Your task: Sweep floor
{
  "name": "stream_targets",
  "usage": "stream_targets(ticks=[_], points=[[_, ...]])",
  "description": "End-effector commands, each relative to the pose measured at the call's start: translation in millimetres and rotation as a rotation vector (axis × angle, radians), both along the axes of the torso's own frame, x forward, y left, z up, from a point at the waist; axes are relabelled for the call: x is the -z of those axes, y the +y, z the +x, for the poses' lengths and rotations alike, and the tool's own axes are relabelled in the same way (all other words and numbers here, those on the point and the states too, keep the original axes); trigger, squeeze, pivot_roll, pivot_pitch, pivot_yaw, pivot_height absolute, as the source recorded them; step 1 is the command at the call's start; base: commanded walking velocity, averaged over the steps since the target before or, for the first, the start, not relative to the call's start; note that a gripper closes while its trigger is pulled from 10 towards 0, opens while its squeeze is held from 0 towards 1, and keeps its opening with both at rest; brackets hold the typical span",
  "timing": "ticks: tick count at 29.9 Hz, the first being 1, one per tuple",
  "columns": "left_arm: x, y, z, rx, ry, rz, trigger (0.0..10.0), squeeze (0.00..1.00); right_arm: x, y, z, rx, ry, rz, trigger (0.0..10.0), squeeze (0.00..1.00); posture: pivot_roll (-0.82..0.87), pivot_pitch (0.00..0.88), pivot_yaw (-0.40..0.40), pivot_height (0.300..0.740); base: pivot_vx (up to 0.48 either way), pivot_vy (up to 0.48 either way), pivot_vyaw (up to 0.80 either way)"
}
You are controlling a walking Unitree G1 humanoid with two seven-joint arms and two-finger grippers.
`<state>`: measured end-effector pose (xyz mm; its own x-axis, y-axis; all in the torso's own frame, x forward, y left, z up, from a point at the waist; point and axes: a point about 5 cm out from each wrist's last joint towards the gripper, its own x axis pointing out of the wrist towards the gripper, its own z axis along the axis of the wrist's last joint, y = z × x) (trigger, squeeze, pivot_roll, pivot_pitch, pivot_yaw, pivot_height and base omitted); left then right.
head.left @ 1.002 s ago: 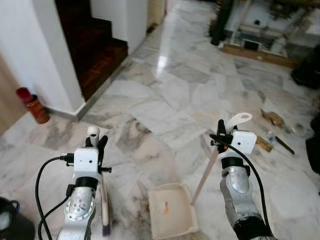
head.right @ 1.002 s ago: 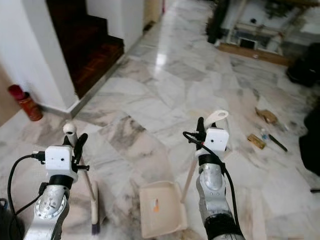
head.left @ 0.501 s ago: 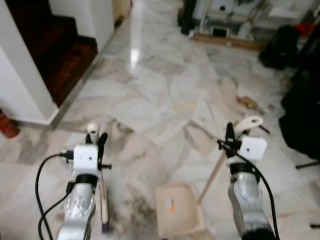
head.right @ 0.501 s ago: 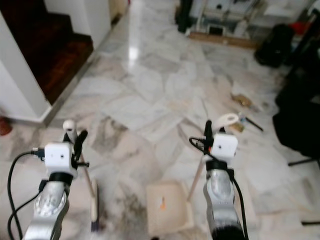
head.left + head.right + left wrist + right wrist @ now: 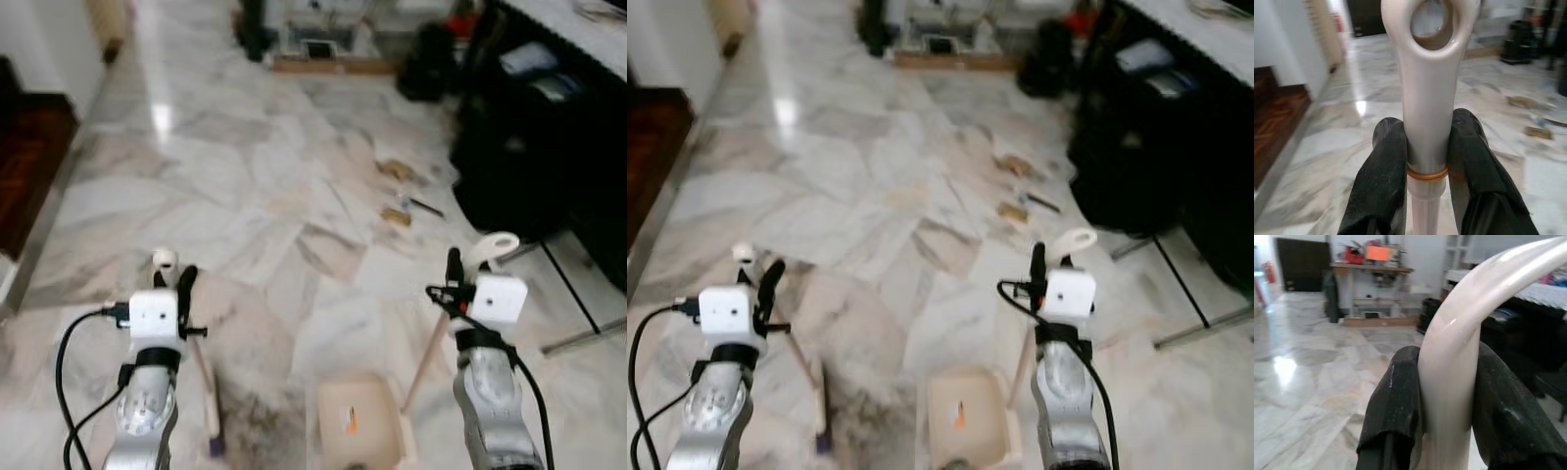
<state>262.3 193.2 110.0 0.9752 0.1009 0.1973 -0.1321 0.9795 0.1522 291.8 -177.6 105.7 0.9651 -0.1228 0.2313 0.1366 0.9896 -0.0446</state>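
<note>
Broom (image 5: 201, 377) pinched upright in left tool (image 5: 1425, 147), dustpan (image 5: 361, 433) handle pinched in right tool (image 5: 1444, 377)

From where I stand, nothing is readable; the orange mark on the dustpan (image 5: 350, 421) is too blurred.

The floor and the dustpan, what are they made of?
The floor looks like polished marble: grey and tan veins, with a bright glare. The dustpan looks like cream plastic, smooth and moulded, and its handle looks glossy too.
</note>
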Motion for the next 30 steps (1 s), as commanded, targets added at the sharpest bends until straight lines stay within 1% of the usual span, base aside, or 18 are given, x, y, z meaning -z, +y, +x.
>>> stream_targets(ticks=[1,12,14,23,30], points=[[-8.5,-5.6,0.1,0.023,-0.044,0.006,10.0,0.00,-9.0,-3.6,0.7,0.011,-0.034,-0.002,10.0,0.00,-0.01,0.119,-0.044,0.740,0.000,0.000,0.00],[-7.0,-5.3,0.6,0.020,-0.029,0.001,10.0,0.00,-10.4,-1.0,1.7,0.005,-0.038,-0.002,10.0,0.00,-0.02,0.121,-0.048,0.740,0.000,0.000,0.00],[-7.1,-5.7,0.4,0.020,-0.029,0.000,10.0,0.00,-10.5,0.3,2.6,0.002,-0.036,-0.015,10.0,0.00,-0.02,0.118,-0.049,0.740,0.251,0.000,0.00],[-6.1,-8.8,0.2,0.025,-0.025,-0.005,10.0,0.00,-8.6,2.7,3.3,-0.009,-0.027,0.003,10.0,0.00,-0.02,0.113,-0.049,0.740,0.253,0.000,0.00],[-5.3,-8.0,0.1,0.030,-0.022,-0.002,10.0,0.00,-9.5,4.6,3.9,-0.011,-0.033,0.003,10.0,0.00,-0.02,0.101,-0.040,0.740,0.259,0.000,0.00]])
